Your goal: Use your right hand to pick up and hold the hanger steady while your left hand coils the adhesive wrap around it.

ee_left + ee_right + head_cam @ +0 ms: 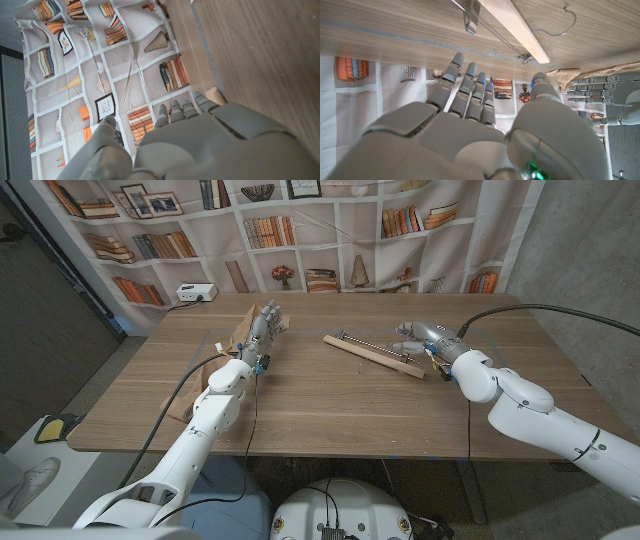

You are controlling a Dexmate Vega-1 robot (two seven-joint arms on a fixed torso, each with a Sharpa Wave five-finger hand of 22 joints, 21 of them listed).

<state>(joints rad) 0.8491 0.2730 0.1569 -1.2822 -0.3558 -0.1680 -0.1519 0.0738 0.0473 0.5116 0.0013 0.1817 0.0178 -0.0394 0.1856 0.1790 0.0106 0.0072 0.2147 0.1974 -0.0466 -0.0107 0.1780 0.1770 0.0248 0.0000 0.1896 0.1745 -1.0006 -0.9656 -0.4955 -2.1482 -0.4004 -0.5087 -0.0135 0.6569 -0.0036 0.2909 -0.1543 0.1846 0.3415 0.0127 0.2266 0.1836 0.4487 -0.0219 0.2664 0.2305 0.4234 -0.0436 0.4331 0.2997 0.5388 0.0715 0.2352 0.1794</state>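
Observation:
The wooden hanger (372, 355) lies slanted on the table's middle, its metal rod and clips along the far side. In the right wrist view its wooden bar (516, 26), a clip (471, 17) and the wire hook (561, 28) lie on the wood. My right hand (422, 337) hovers at the hanger's right end, fingers (470, 85) spread and holding nothing. The tan adhesive wrap (237, 333) stretches as a strip along the table's left part. My left hand (262, 328) stands beside its far end with fingers (176, 111) stretched out; a scrap of wrap (216, 94) peeks past them.
A white box (196, 293) with a cable sits at the table's back left edge. A bookshelf-print curtain (330, 240) hangs behind the table. Bare wood (340, 405) spreads in front of the hanger between both arms.

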